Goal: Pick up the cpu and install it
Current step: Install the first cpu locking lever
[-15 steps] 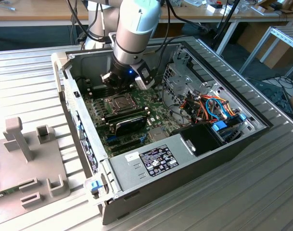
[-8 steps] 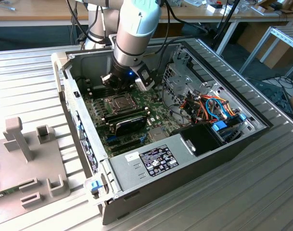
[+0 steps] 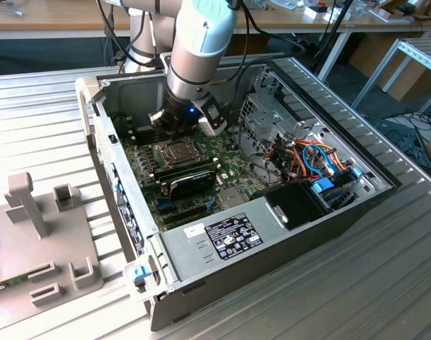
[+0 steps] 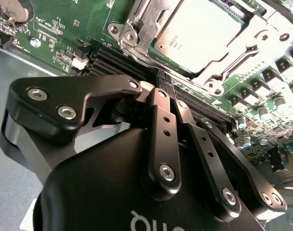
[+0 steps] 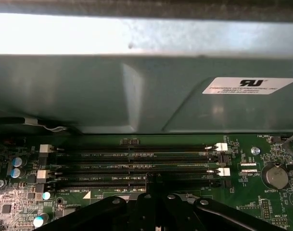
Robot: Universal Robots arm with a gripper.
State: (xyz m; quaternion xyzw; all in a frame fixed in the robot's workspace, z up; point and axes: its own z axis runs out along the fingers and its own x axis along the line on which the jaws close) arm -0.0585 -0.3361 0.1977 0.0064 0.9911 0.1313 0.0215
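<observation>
Ribbed metal table, wooden workbench — behind

The open computer case leaves the motherboard reachable from above. Around the socket frame, room is tight. The hand, fingers pressed together, hangs just above the memory slots beside the frame, and the case's grey side wall rises close behind those slots. On the frame's other side, a black card stands up from the board. Off to the right of the board, the drive cage and cable bundle crowd the case, probably barring any sideways approach.
</observation>
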